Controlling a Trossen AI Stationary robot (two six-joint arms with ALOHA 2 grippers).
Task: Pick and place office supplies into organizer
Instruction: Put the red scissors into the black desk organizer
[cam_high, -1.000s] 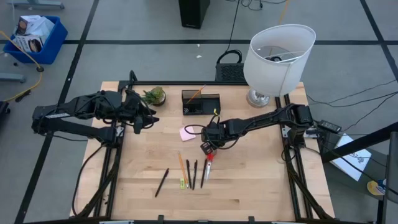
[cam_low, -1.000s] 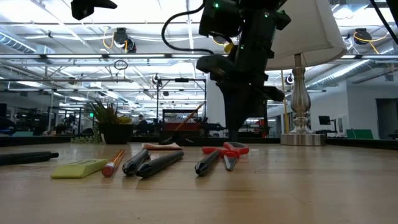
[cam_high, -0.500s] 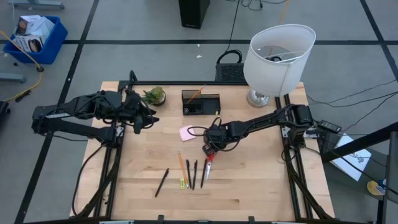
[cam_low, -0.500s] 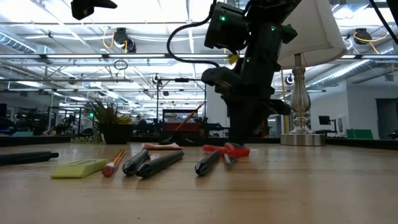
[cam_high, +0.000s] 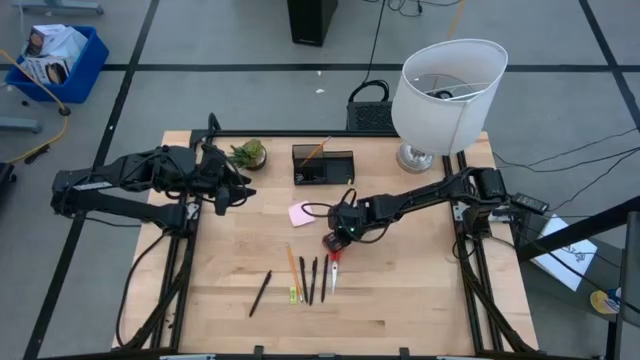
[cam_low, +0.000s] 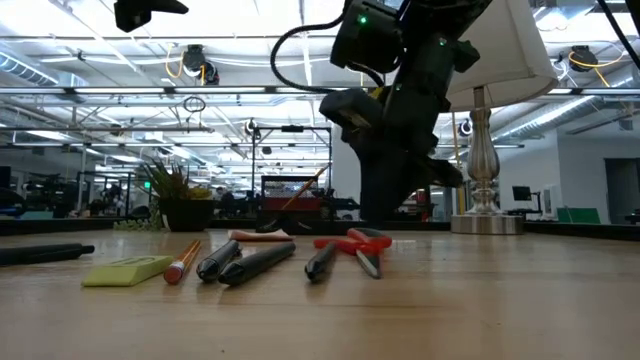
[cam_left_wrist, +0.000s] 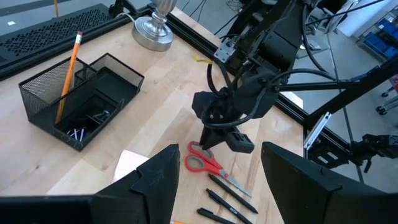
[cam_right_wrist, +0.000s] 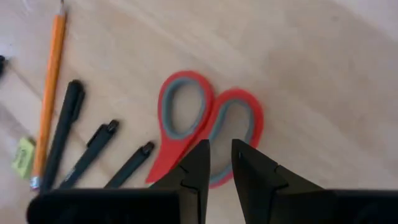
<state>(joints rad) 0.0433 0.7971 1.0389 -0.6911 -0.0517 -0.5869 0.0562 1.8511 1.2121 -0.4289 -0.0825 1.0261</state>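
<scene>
Right hand (cam_high: 334, 243) hangs low over the red-handled scissors (cam_high: 333, 262) near the middle of the desk (cam_high: 420, 290), its two dark fingers (cam_right_wrist: 198, 163) nearly together with only a thin gap, pinching the scissors' handle. Scissors lie flat on the wood, blades pointing toward the desk's front edge. Just beside them sit three black pens (cam_high: 312, 278), an orange pencil (cam_high: 293, 268) and a small yellow-green piece (cam_high: 295, 294), with a fourth black pen (cam_high: 260, 292) a little apart to the left. Pink sticky-note pad (cam_high: 299, 214) rests between this group and the organizer (cam_high: 324, 165), a dark mesh tray at the back of the desk holding one upright pencil (cam_left_wrist: 67, 76). Left hand (cam_high: 238, 190) waits above the desk's left rear, near the small potted plant (cam_high: 247, 154), fingers partly open and holding nothing. White-shaded lamp (cam_high: 447, 92) stands at the right rear corner.
</scene>
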